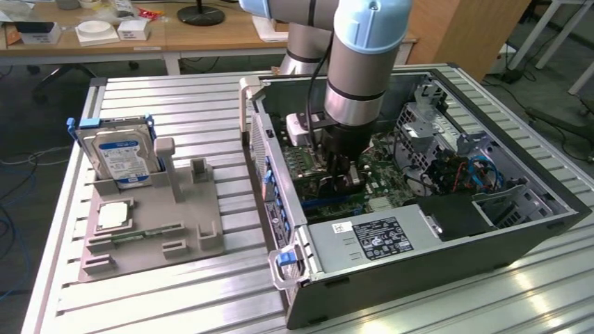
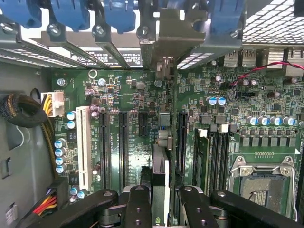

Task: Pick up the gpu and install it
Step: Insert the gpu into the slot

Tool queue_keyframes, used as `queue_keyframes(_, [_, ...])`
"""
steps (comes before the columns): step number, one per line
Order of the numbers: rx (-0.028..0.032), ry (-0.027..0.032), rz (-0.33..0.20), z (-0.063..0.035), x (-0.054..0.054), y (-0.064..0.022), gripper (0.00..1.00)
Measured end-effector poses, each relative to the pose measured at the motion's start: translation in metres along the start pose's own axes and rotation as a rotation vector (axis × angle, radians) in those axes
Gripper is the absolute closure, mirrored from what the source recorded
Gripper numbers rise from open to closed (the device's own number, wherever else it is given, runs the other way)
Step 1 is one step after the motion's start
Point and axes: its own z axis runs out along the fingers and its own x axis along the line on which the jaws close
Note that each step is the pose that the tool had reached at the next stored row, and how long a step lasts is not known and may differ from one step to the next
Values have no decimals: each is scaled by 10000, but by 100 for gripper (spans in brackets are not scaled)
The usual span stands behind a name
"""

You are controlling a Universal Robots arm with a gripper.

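Note:
My gripper (image 1: 339, 179) reaches down into the open computer case (image 1: 519, 223), just above the green motherboard (image 1: 380, 182). It is shut on the gpu (image 2: 160, 167), which I see edge-on in the wrist view between the two black fingers (image 2: 140, 205). The card's silver bracket (image 2: 166, 40) stands against the case's rear slot openings, among the blue retention clips (image 2: 116, 12). The card's lower edge runs along the board between two long black expansion slots (image 2: 181, 137), close to the board. Whether it is seated in a slot I cannot tell.
A grey fixture (image 1: 186, 223) at the exterior view's left holds a silver hard drive (image 1: 119, 156), a square chip (image 1: 113, 214) and a thin memory stick (image 1: 139, 233). Inside the case are the power supply (image 1: 371, 236), drive cage (image 1: 436, 125), CPU socket (image 2: 261, 175) and sleeved cables (image 2: 23, 111).

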Motion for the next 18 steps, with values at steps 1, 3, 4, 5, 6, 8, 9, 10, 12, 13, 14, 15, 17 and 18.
queue_keyframes(1, [0, 0, 0, 5, 0, 1, 73])
queue_keyframes(3, [0, 3, 0, 14, 1, 4, 73])
queue_keyframes(4, [1, 3, 0, 18, 1, 6, 73])
queue_keyframes(5, [2, 2, 0, 23, 1, 7, 73])
queue_keyframes(6, [5, 0, 0, 30, 1, 8, 73])
queue_keyframes(8, [5, 3, 1, 37, 2, 10, 73])
queue_keyframes(9, [6, 2, 0, 37, 2, 10, 73])
queue_keyframes(10, [5, 1, 0, 37, 2, 10, 73])
queue_keyframes(12, [6, 1, 0, 38, 1, 10, 73])
queue_keyframes(13, [6, 0, 1, 38, 1, 10, 73])
queue_keyframes(14, [6, 1, 0, 38, 1, 10, 73])
queue_keyframes(15, [6, 0, 0, 38, 1, 10, 73])
queue_keyframes(17, [7, 0, 0, 38, 1, 10, 73])
queue_keyframes(18, [6, 0, 0, 38, 1, 10, 73])
